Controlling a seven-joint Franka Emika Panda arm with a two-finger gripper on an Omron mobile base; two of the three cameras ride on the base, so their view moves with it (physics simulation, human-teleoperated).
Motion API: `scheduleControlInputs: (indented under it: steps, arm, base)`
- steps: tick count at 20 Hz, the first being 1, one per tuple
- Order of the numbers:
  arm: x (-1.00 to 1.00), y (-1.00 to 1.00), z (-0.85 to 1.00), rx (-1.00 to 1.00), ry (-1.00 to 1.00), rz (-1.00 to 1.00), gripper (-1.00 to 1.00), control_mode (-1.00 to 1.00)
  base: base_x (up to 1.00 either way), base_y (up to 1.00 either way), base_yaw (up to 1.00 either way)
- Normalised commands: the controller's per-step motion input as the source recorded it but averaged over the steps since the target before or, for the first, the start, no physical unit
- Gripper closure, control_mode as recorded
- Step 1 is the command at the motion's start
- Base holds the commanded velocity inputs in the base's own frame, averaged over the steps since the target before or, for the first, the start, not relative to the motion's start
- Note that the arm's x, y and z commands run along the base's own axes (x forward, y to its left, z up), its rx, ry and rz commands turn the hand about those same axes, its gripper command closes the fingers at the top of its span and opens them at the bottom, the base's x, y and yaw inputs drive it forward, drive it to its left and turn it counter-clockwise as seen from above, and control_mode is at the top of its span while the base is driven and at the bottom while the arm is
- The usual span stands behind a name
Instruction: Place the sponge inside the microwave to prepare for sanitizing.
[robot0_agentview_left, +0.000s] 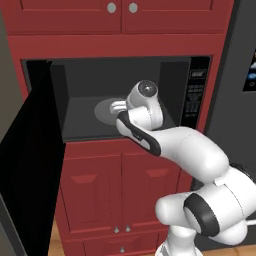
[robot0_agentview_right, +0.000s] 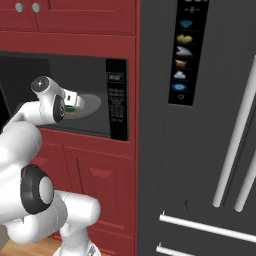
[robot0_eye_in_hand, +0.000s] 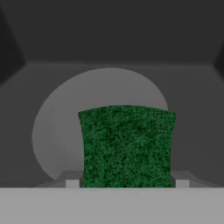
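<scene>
The placing step is in hand. The microwave (robot0_agentview_left: 125, 97) is seen with its door (robot0_agentview_left: 30, 165) swung wide to the left, and the arm is reached into the grey cavity. In the hand view the sponge (robot0_eye_in_hand: 127, 146) is seen green side up, clamped between the two fingers (robot0_eye_in_hand: 72, 179) of the pincer (robot0_eye_in_hand: 127, 181), which is partly closed on it from both sides. The sponge is held above the round turntable (robot0_eye_in_hand: 65, 127), toward its near edge; whether its underside touches the plate cannot be told. In the right base view a yellow and green sliver (robot0_agentview_right: 71, 111) shows at the hand, over the turntable (robot0_agentview_right: 92, 105).

Judged from this, the task is nearly done: the sponge is already inside the cavity but not yet let go. The next move calls for a short lowering onto the plate, a widening of the pincer, and then a straight withdrawal through the opening, with care that the wrist is kept off the cavity walls and the door.
</scene>
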Motion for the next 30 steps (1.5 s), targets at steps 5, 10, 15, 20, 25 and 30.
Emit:
scheduleControlInputs:
  steps: [5, 10, 15, 20, 25, 30]
  arm:
    - [0.36, 0.13, 0.0, 0.0, 0.0, 0.0, 1.0, -1.0]
    - [0.27, 0.17, -0.02, 0.0, 0.0, 0.0, 1.0, -1.0]
    - [0.02, 0.0, -0.05, 0.0, 0.0, 0.0, 1.0, -1.0]
    - [0.0, 0.0, -0.19, 0.0, 0.0, 0.0, 1.0, -1.0]
    - [0.07, 0.0, -0.19, 0.0, 0.0, 0.0, 1.0, -1.0]
    - [0.19, 0.0, -0.05, 0.0, 0.0, 0.0, -1.0, -1.0]
  base:
    - [0.0, 0.0, 0.0]
    - [0.0, 0.0, 0.0]
    - [0.0, 0.0, 0.0]
    - [0.0, 0.0, 0.0]
    - [0.0, 0.0, 0.0]
    - [0.0, 0.0, 0.0]
